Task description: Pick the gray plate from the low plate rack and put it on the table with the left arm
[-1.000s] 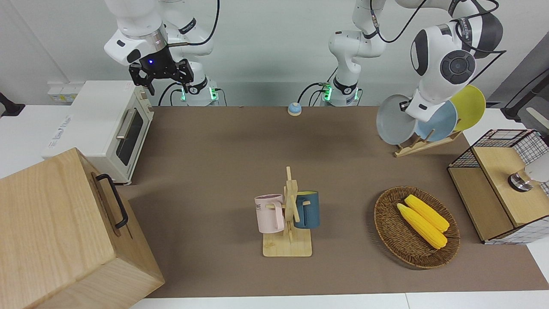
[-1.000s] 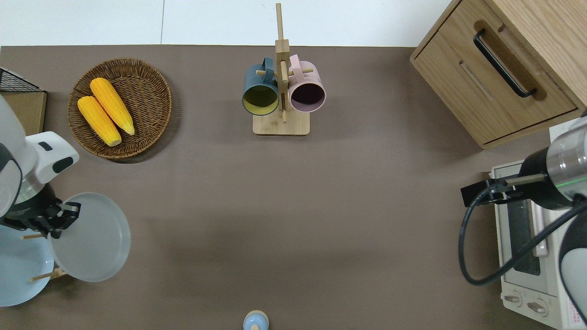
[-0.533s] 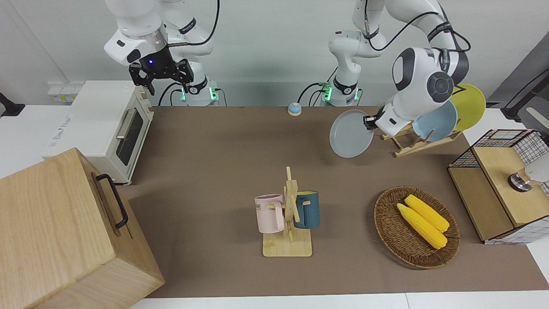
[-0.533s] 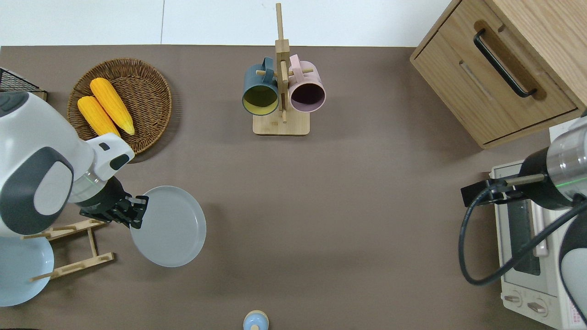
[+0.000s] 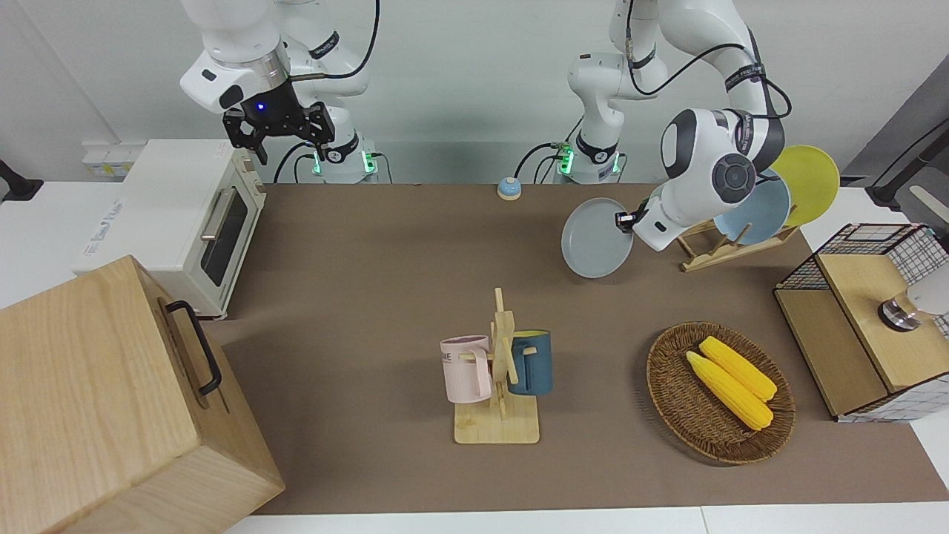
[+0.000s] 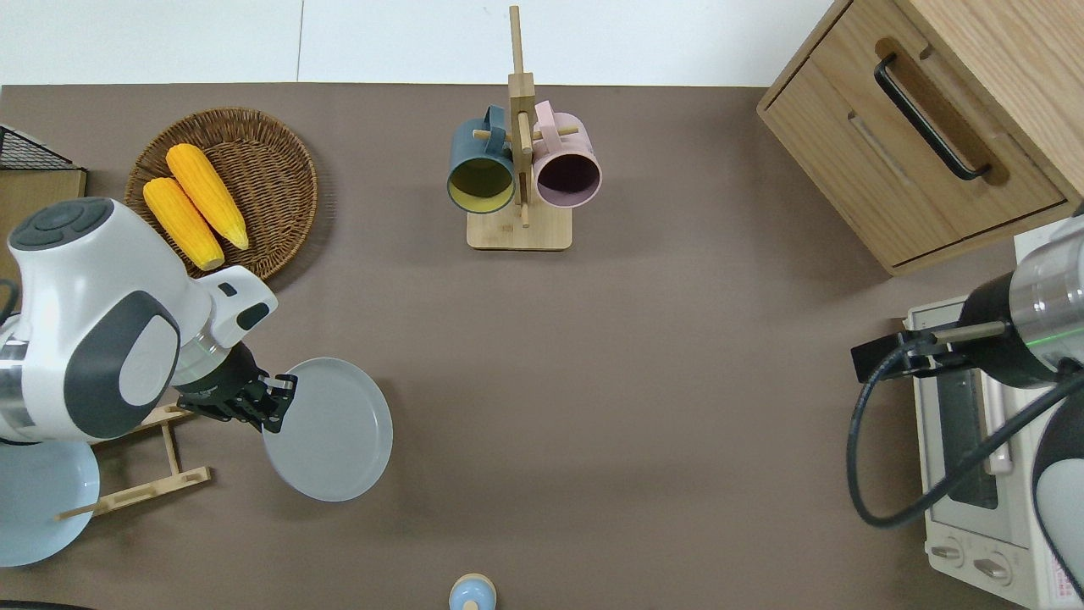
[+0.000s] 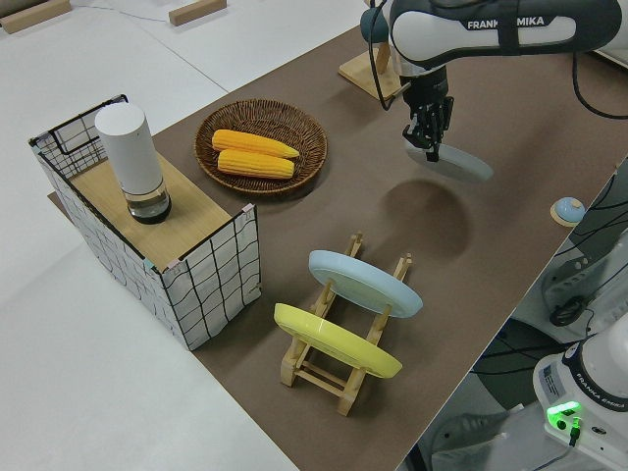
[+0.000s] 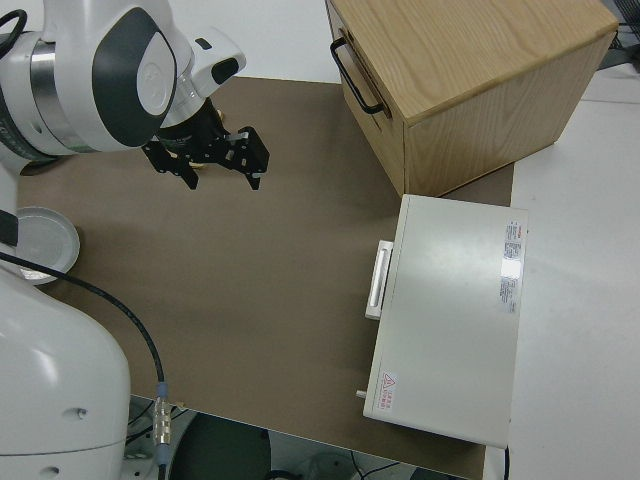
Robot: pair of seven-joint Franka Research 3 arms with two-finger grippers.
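My left gripper [image 5: 627,219] [image 6: 276,410] [image 7: 430,147] is shut on the rim of the gray plate [image 5: 597,239] [image 6: 332,432] [image 7: 459,163]. The plate hangs tilted in the air over bare table [image 6: 635,381], beside the low plate rack [image 5: 710,251] [image 6: 140,462] [image 7: 339,365] toward the table's middle. Its shadow lies on the brown top below it. The rack holds a sky-blue plate [image 5: 764,211] [image 7: 363,283] and a yellow plate [image 5: 812,182] [image 7: 334,340]. The right arm is parked with its gripper [image 5: 280,135] [image 8: 220,178] open.
A wicker basket [image 5: 678,404] with two corn cobs lies farther from the robots than the rack. A mug tree [image 5: 500,371] with two mugs stands mid-table. A toaster oven [image 5: 185,215] and a wooden cabinet [image 5: 111,400] fill the right arm's end; a wire-framed box [image 5: 875,319] stands at the left arm's end.
The left arm has carried the gray plate out of the rack and toward the table's middle, lowering it slightly. The right arm has not moved.
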